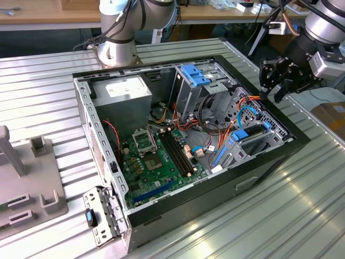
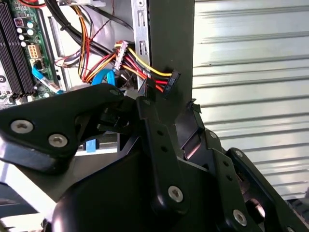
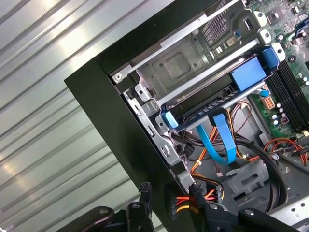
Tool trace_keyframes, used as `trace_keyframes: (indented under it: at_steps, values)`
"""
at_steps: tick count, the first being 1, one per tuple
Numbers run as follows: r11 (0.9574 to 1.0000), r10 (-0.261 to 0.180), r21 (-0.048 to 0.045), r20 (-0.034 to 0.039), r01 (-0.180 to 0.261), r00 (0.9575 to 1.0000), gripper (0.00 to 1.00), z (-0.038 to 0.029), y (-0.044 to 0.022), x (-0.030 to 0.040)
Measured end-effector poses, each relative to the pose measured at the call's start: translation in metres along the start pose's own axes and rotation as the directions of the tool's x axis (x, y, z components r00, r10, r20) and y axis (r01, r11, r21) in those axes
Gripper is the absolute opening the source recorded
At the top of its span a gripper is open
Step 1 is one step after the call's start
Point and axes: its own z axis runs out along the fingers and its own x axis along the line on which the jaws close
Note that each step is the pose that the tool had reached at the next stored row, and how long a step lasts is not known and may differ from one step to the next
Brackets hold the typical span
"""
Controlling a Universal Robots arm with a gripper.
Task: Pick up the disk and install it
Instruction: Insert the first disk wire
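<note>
The disk (image 1: 252, 133) lies in the drive bay at the case's corner on the exterior view's right, a dark slab between blue rails. In the first wrist view the disk (image 3: 212, 102) sits inside the grey metal cage, with a thin blue cable running from it. My black gripper (image 1: 273, 90) hangs over the case's rim just beyond that bay. In both wrist views the gripper (image 2: 168, 106) (image 3: 170, 191) stands open, its fingers either side of the black case wall (image 2: 169, 43), beside a bundle of red, yellow and black power leads (image 2: 145, 72). Nothing is held.
The open computer case (image 1: 269, 162) lies on a ribbed metal table (image 1: 302, 216). Inside are the motherboard (image 1: 161, 154), a power supply (image 1: 126, 89) and a grey cage with a blue latch (image 1: 194, 74). The arm's base (image 1: 116, 48) stands behind. A grey fixture (image 1: 27, 183) sits at the left.
</note>
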Motion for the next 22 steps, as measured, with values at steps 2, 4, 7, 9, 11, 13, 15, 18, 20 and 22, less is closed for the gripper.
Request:
trace_keyframes:
  at_steps: [2, 4, 7, 9, 11, 13, 15, 18, 20, 22]
  values:
    - [1.0, -0.006, 0.0001, 0.0008, 0.006, 1.0, 0.44, 0.0033, -0.0012, -0.0002]
    - [1.0, -0.009, 0.0001, 0.0012, 0.009, 1.0, 0.44, 0.0042, -0.002, -0.0003]
    - [1.0, -0.009, 0.0001, 0.0012, 0.009, 1.0, 0.44, 0.0042, -0.002, -0.0003]
    - [1.0, -0.009, 0.0001, 0.0012, 0.009, 1.0, 0.43, 0.0042, -0.002, -0.0003]
    - [1.0, -0.009, 0.0001, 0.0012, 0.009, 1.0, 0.36, 0.0042, -0.002, -0.0003]
    - [1.0, -0.009, 0.0002, 0.0013, 0.009, 1.0, 0.36, 0.0043, -0.002, -0.0003]
    - [1.0, -0.009, 0.0002, 0.0012, 0.009, 1.0, 0.36, 0.0042, -0.002, -0.0003]
    - [1.0, -0.009, 0.0002, 0.0013, 0.009, 1.0, 0.36, 0.0043, -0.002, -0.0003]
    - [1.0, -0.009, 0.0002, 0.0013, 0.009, 1.0, 0.36, 0.0042, -0.002, -0.0003]
    - [0.9999, -0.01, 0.0001, 0.0015, 0.01, 0.9999, 0.36, 0.0046, -0.0024, 0.0003]
